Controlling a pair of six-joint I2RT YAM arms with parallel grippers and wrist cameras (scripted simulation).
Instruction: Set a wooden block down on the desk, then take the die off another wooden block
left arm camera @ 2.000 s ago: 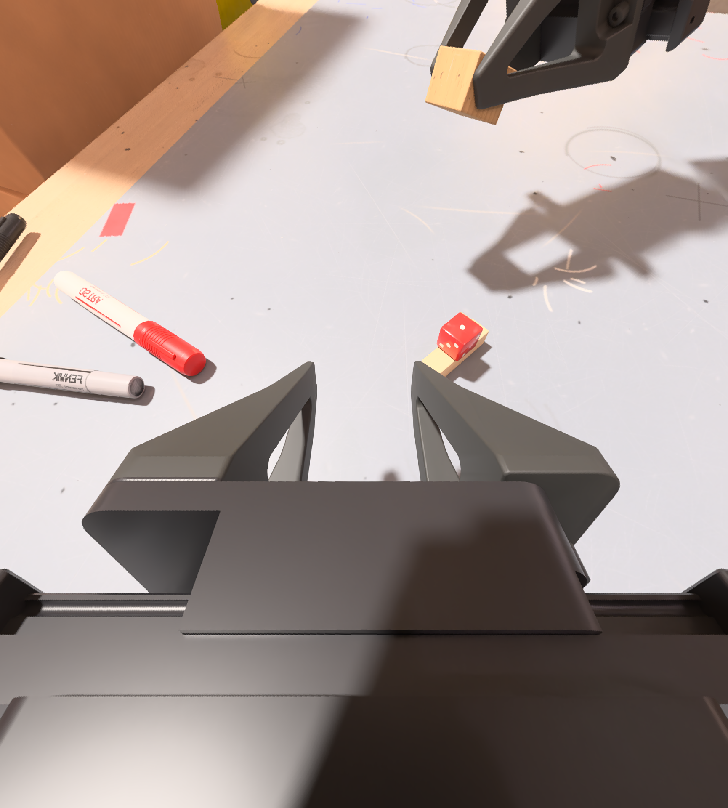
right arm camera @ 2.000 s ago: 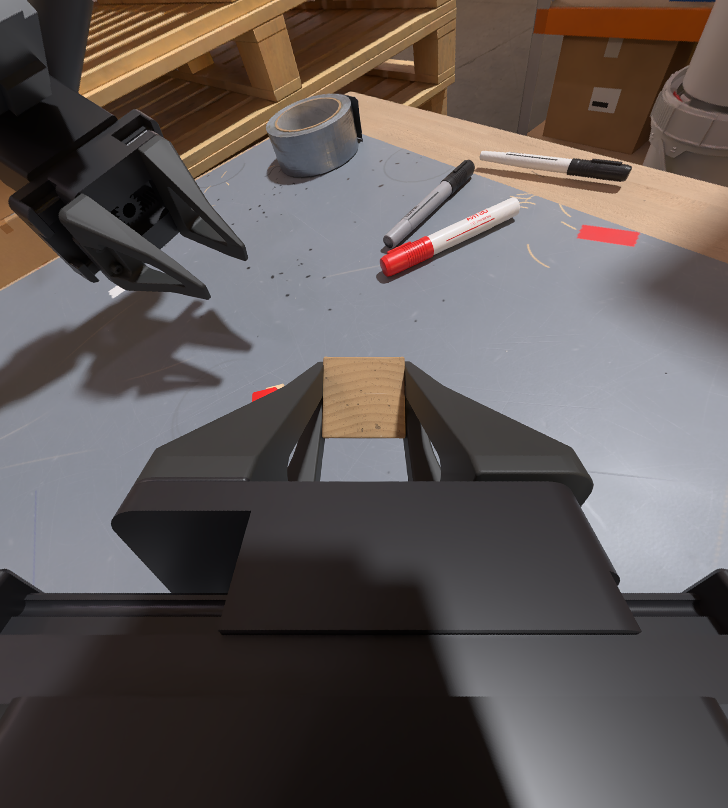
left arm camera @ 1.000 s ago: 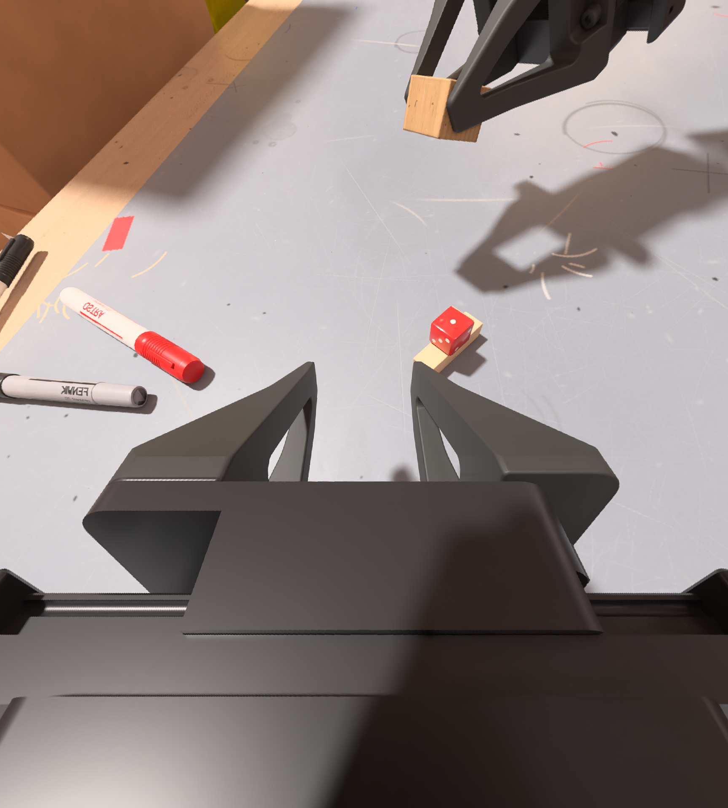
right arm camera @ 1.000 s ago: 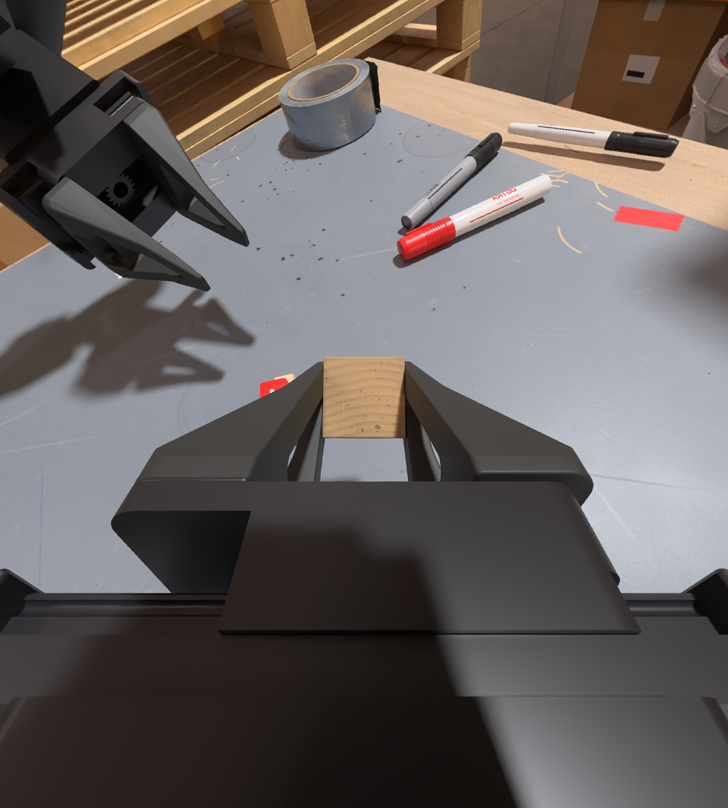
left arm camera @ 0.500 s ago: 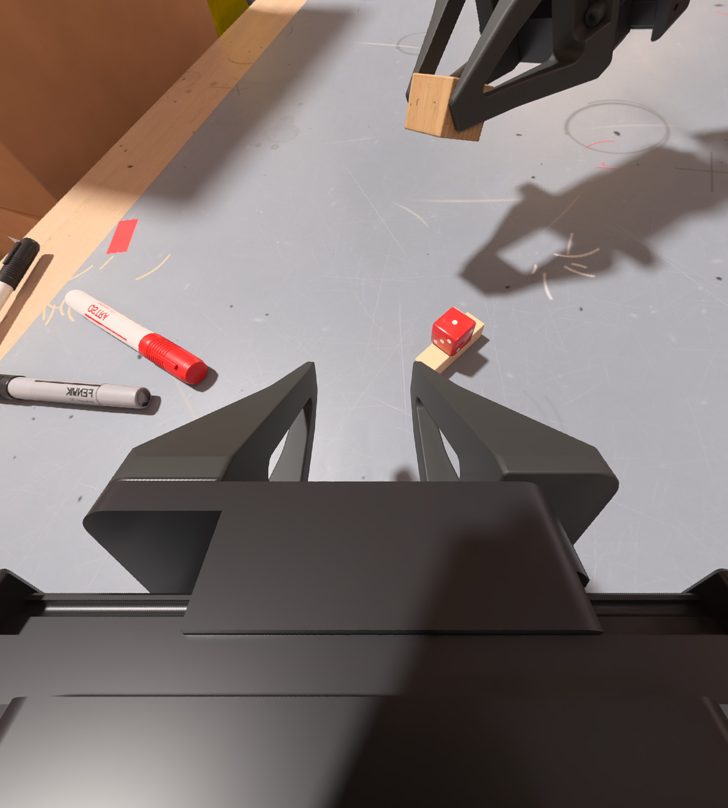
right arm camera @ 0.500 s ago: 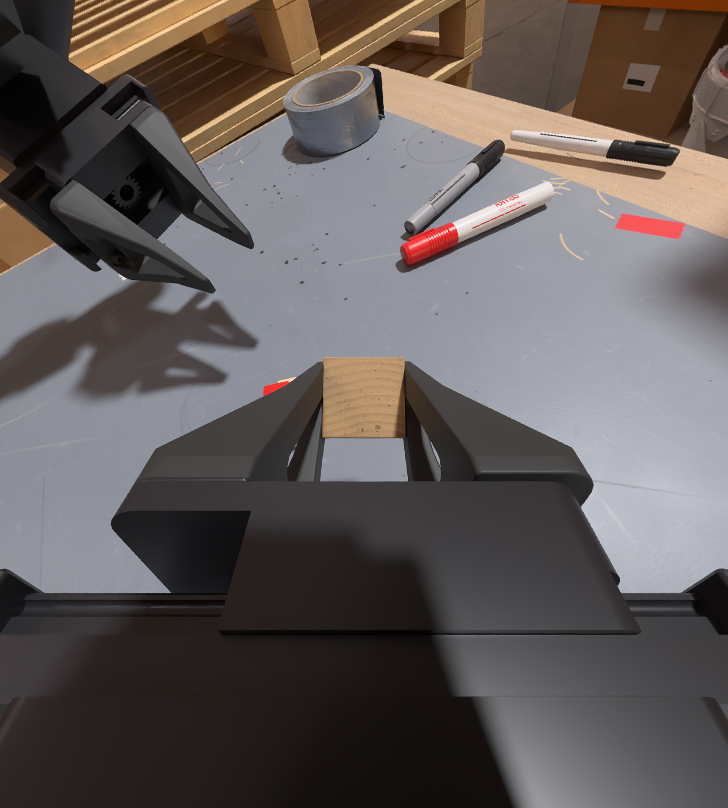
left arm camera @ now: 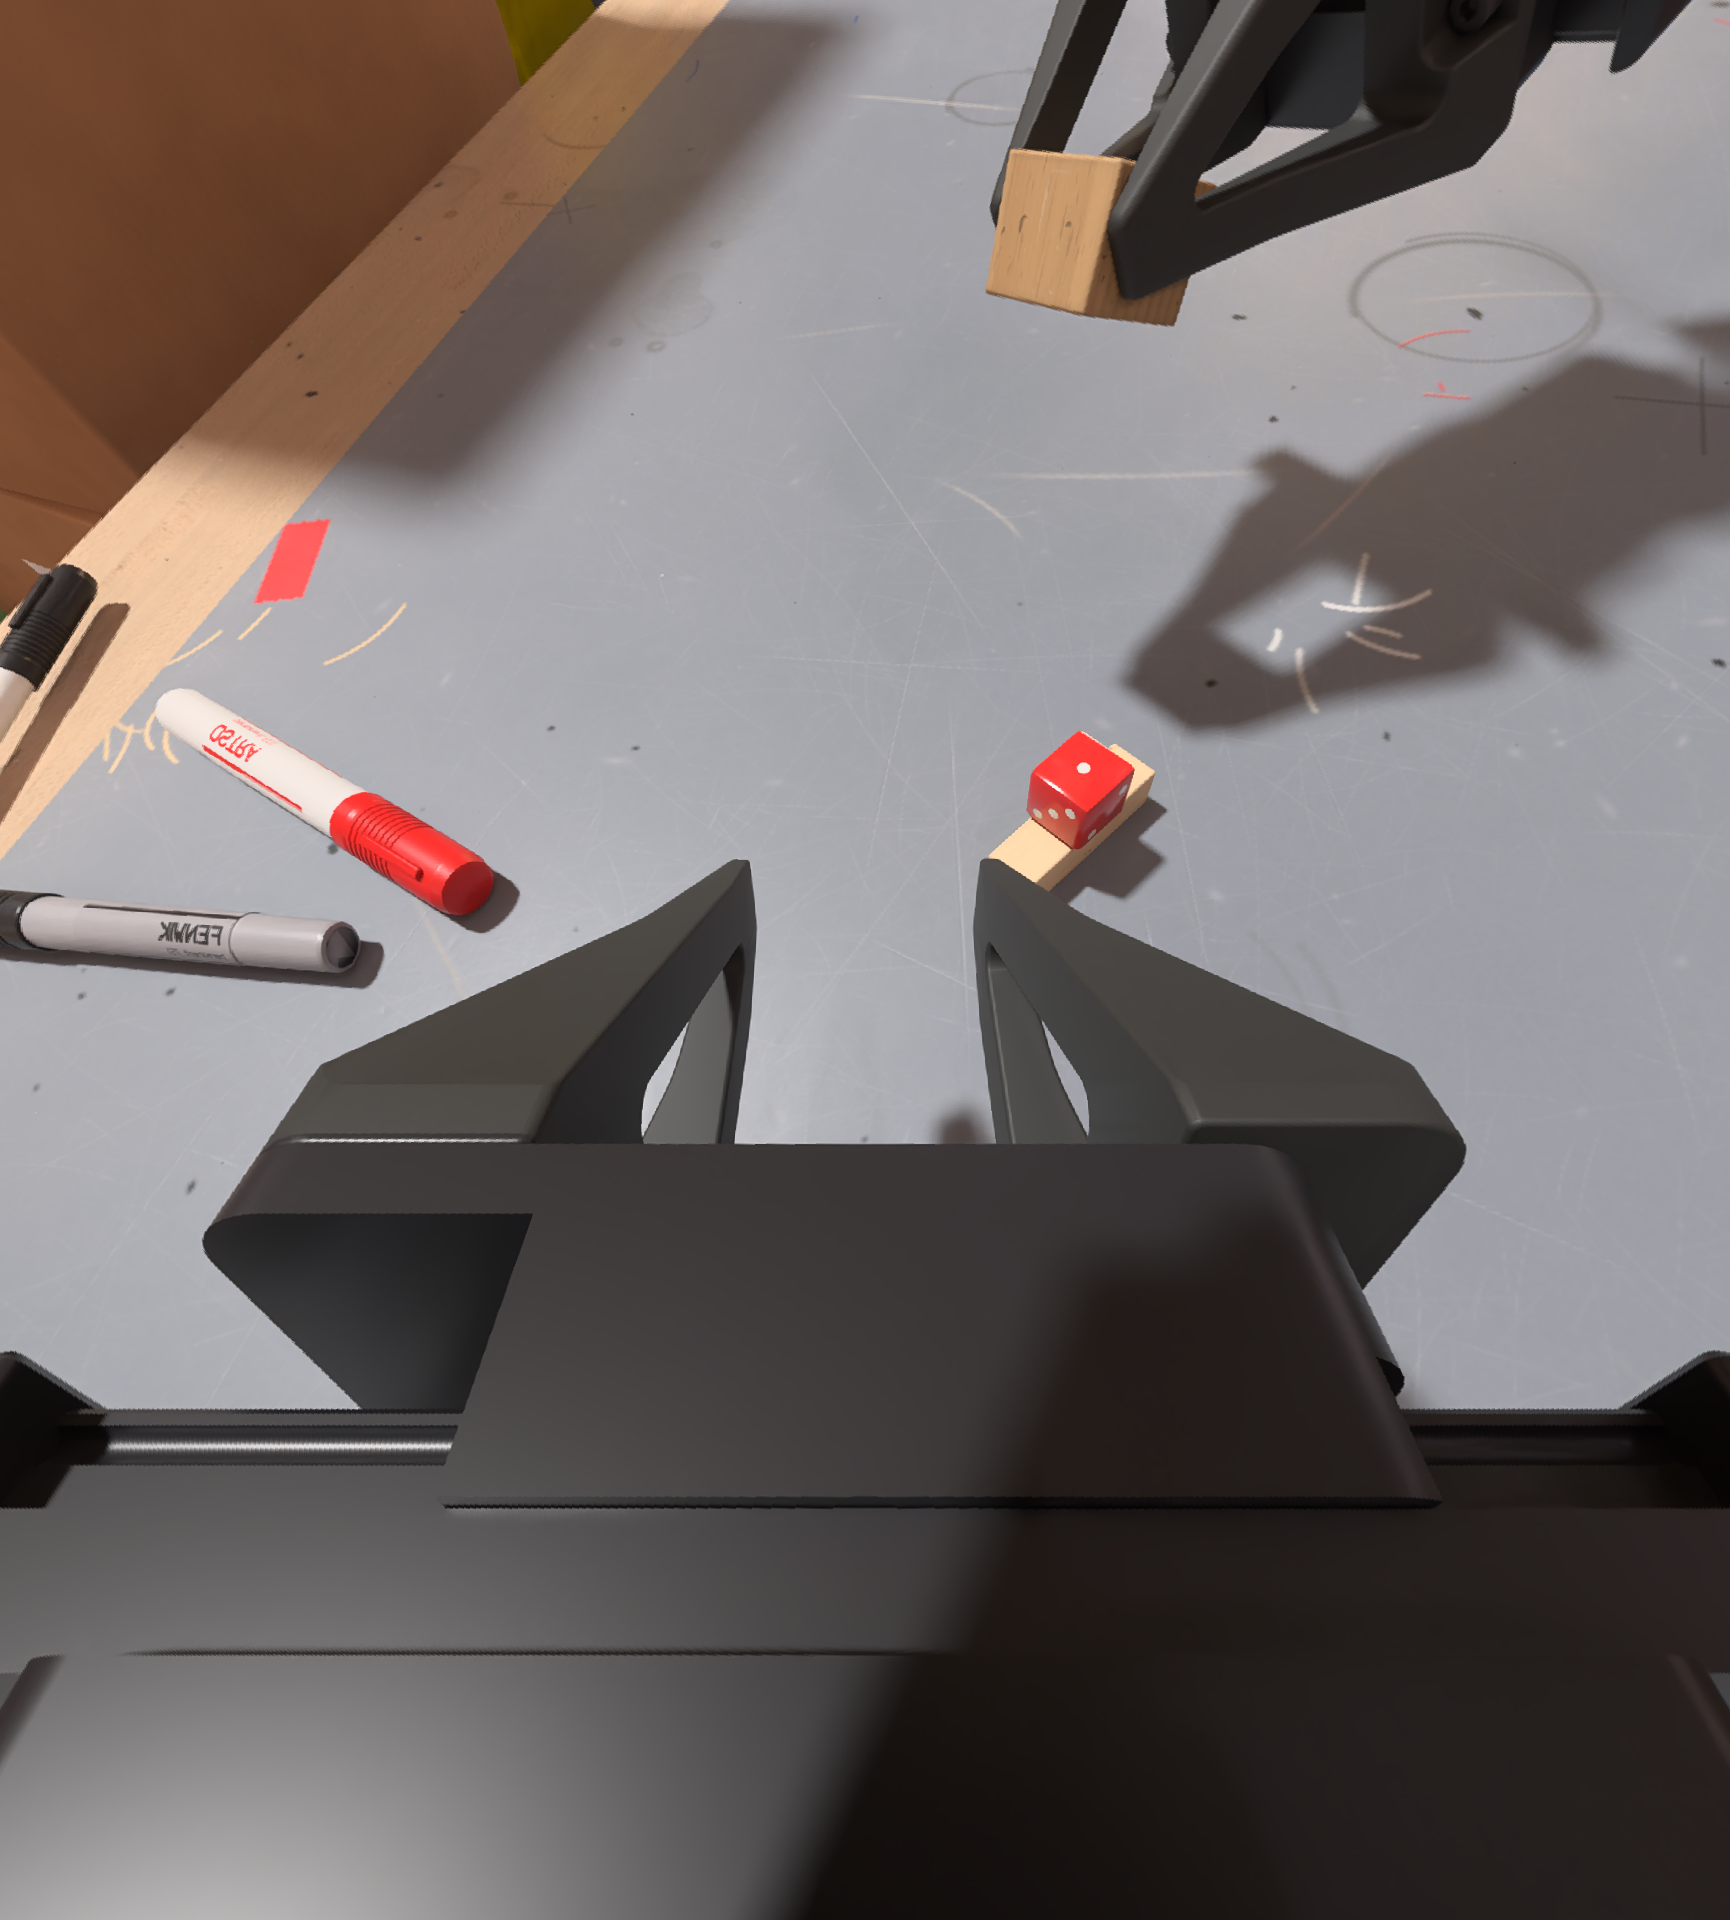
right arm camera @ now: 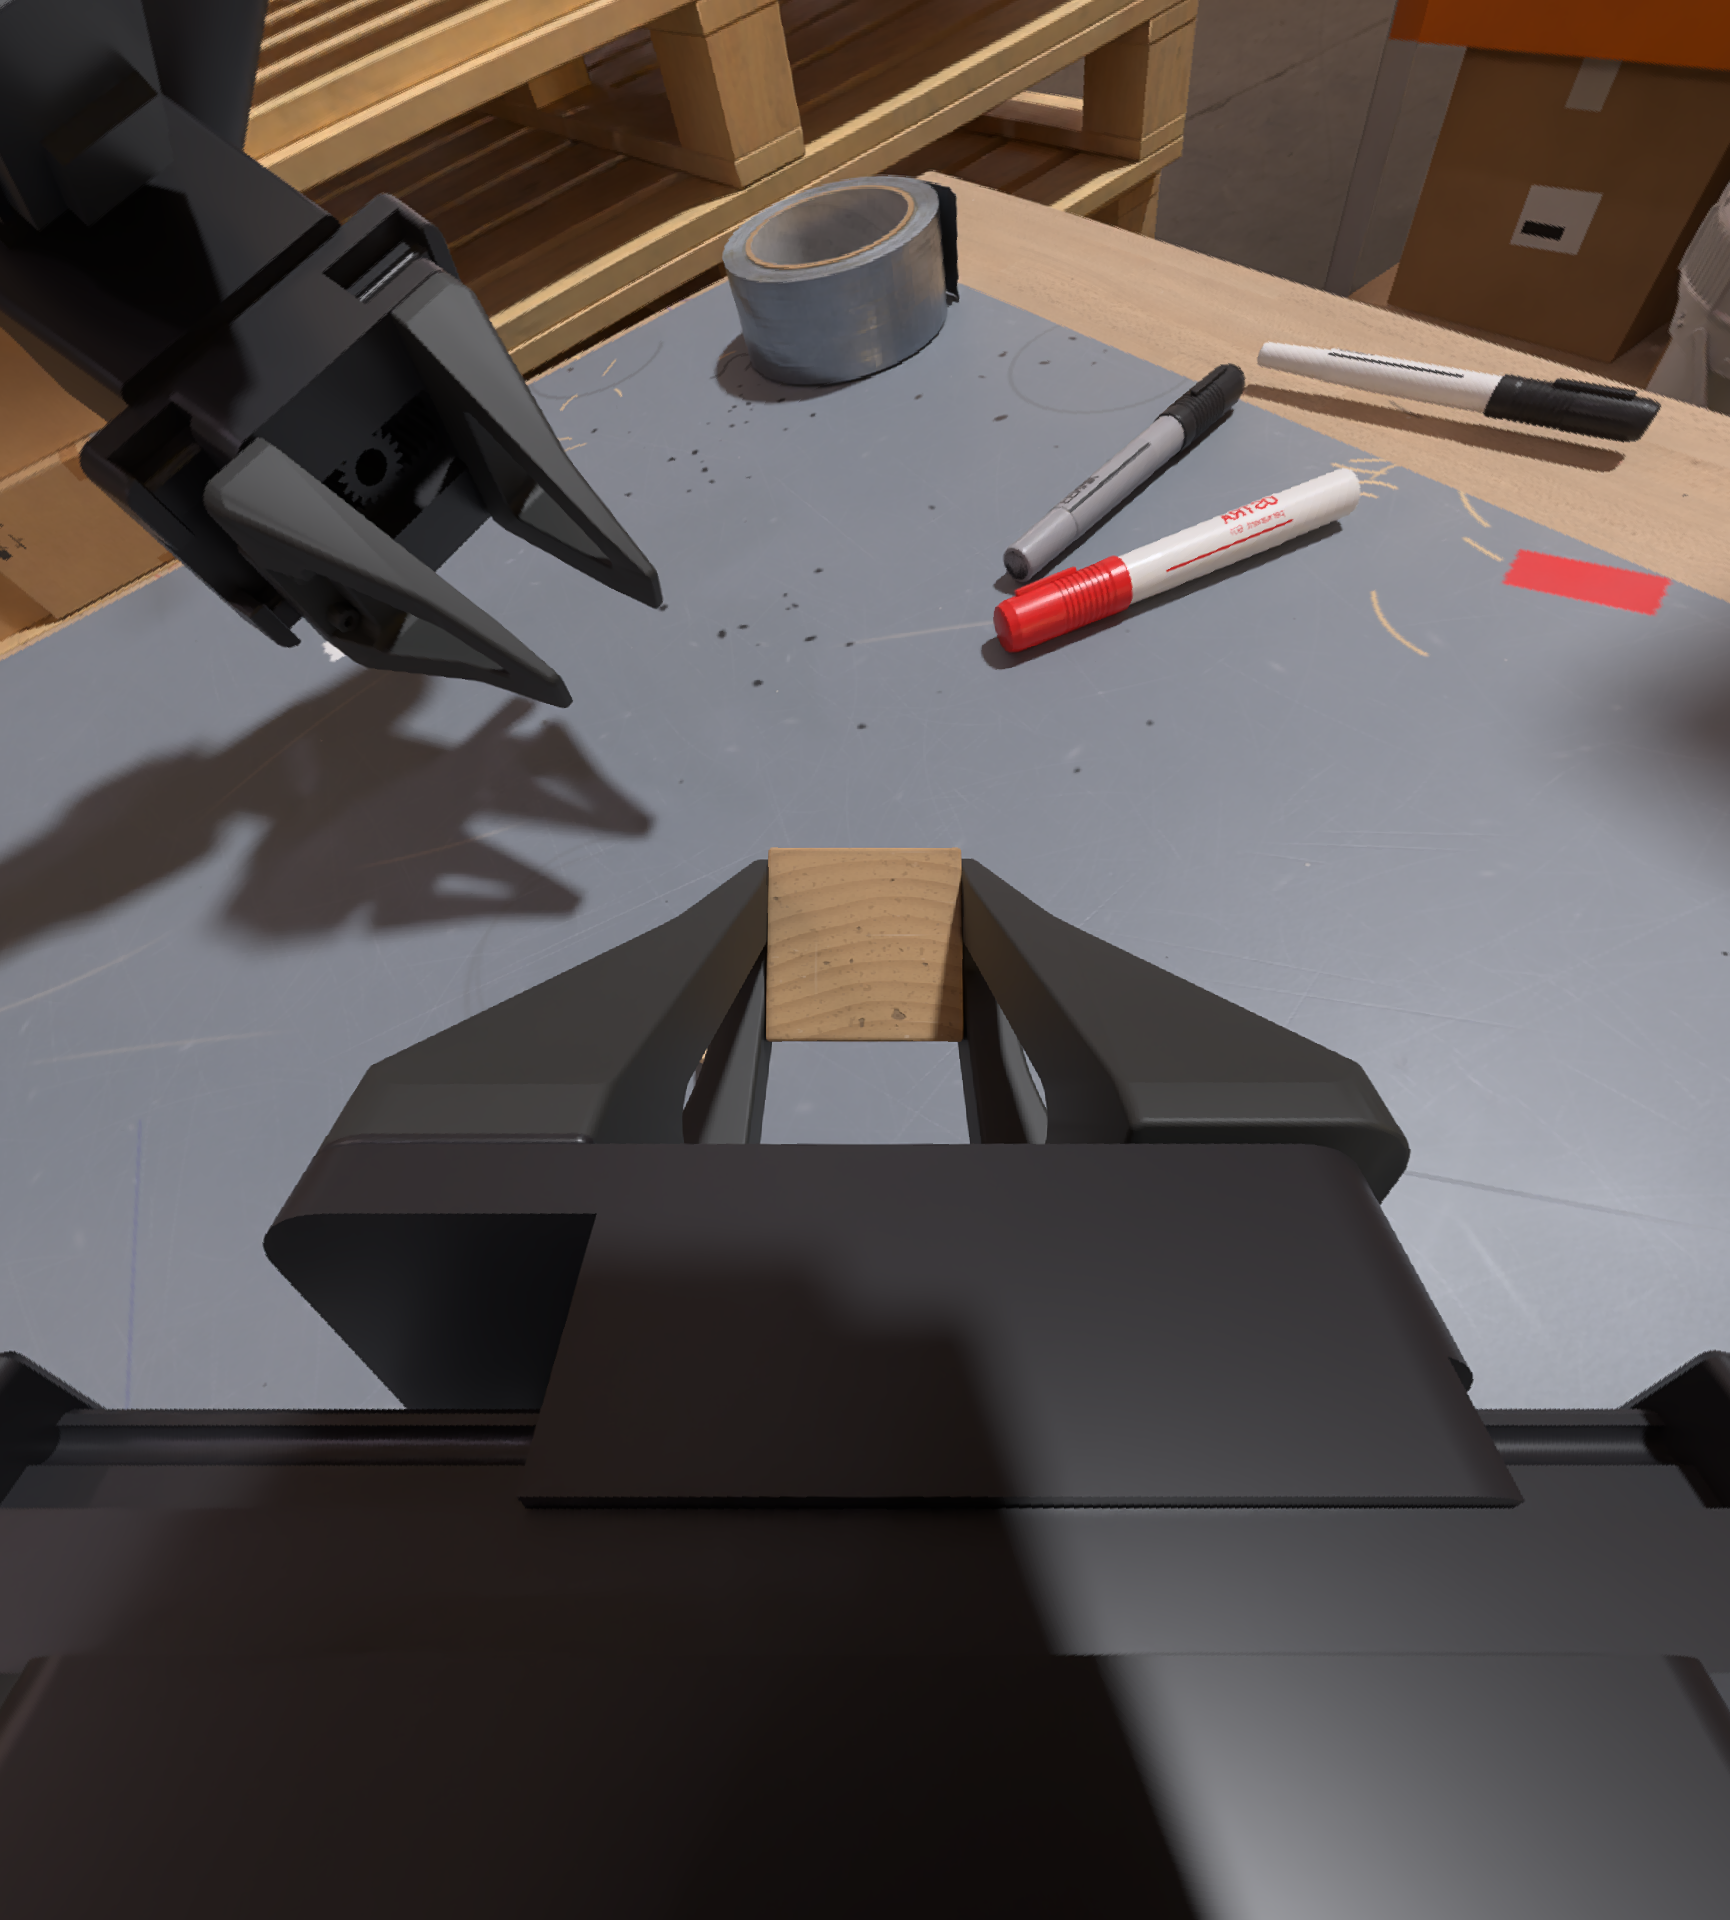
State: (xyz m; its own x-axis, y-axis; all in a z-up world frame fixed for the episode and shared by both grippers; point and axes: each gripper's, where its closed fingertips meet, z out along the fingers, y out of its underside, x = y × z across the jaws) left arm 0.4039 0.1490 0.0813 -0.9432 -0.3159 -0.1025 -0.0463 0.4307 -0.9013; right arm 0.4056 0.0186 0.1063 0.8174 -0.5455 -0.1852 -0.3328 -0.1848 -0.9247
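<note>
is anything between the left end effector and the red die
Nothing visible. The left end effector, open, has bare grey desk ahead; the red die sits on its flat wooden block just past the right fingertip.

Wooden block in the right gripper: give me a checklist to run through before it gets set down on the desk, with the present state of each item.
1. Grip: the right gripper is shut on the wooden block, a finger on each side: ok.
2. Block clear of the desk: it hangs in the air, shadow well apart from it: ok.
3. Landing spot: bare grey surface below and ahead; markers and tape roll lie farther off: ok.
4. Left gripper out of the way: open, empty, off to the side: ok.
5. Red die undisturbed on the flat wooden block: ok.
6. Exact height left to descend: cannot tell.
</note>
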